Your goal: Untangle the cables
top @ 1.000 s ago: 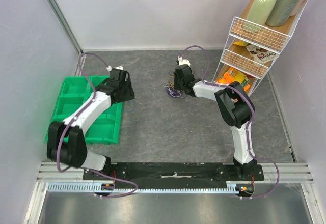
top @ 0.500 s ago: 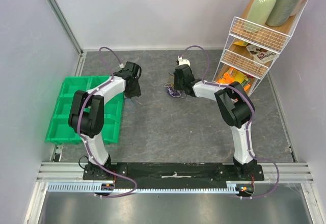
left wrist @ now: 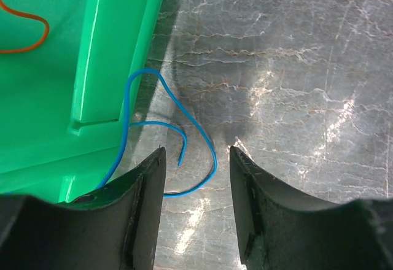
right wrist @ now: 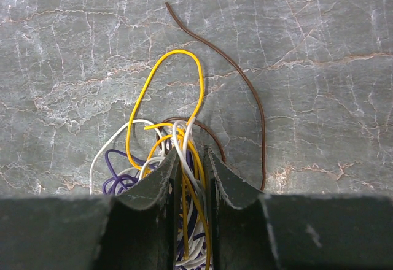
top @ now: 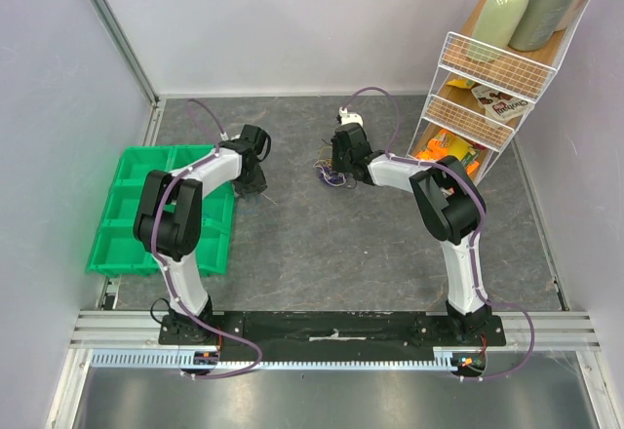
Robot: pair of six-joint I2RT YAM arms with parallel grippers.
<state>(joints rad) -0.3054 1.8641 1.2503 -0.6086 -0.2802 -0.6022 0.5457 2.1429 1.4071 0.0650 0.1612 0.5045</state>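
The cables (top: pixel 329 175) lie as a small tangle of yellow, white and purple wires on the grey table at centre back. My right gripper (top: pixel 336 164) is over them. In the right wrist view it (right wrist: pixel 191 156) is shut on several yellow, white and purple strands (right wrist: pixel 184 135). A yellow loop (right wrist: pixel 164 86) and a loose brown wire (right wrist: pixel 249 89) lie beyond the fingertips. My left gripper (top: pixel 252 181) is open and low at the right edge of the green tray (top: pixel 117 244). In the left wrist view a blue wire (left wrist: pixel 206 150) lies on the table between its open fingers (left wrist: pixel 150 184), untouched.
The green divided tray (left wrist: pixel 61 98) holds an orange wire (left wrist: pixel 31 34) in one compartment. A white wire rack (top: pixel 487 88) with packets and two bottles (top: pixel 531 0) stands at the back right. Walls enclose the table on the left, back and right.
My left arm has dropped low over the blue wire. My right gripper has stayed on the tangle.
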